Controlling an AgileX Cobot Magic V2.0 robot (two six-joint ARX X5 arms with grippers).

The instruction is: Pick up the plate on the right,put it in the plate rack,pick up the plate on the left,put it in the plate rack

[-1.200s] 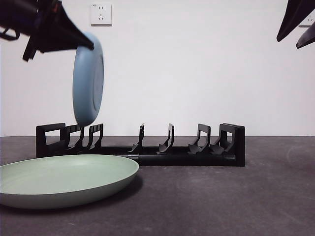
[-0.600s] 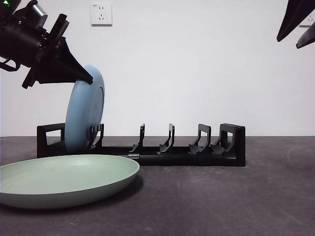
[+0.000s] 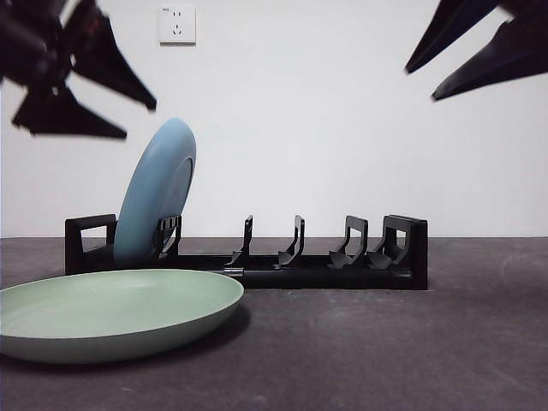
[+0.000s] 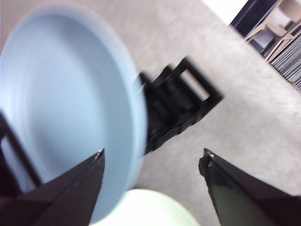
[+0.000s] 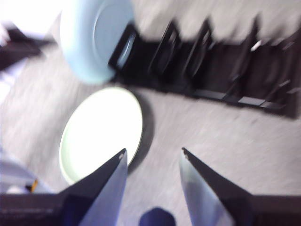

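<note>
**Blue plate in rack, green plate on table**

Blue plate [image 3: 157, 195] on edge in the plate rack's [image 3: 248, 254] end slots, leaning, clear of both hands; green plate [image 3: 116, 312] flat on the table [image 3: 411, 342] just in front of that end; left hand [image 3: 120, 110] spread, poised above the blue plate; right hand [image 3: 428, 81] spread, high over the rack's other end.

One plate [image 3: 154, 193] upright in rack [image 3: 248, 257] left end, other plate [image 3: 116, 312] flat before it
</note>
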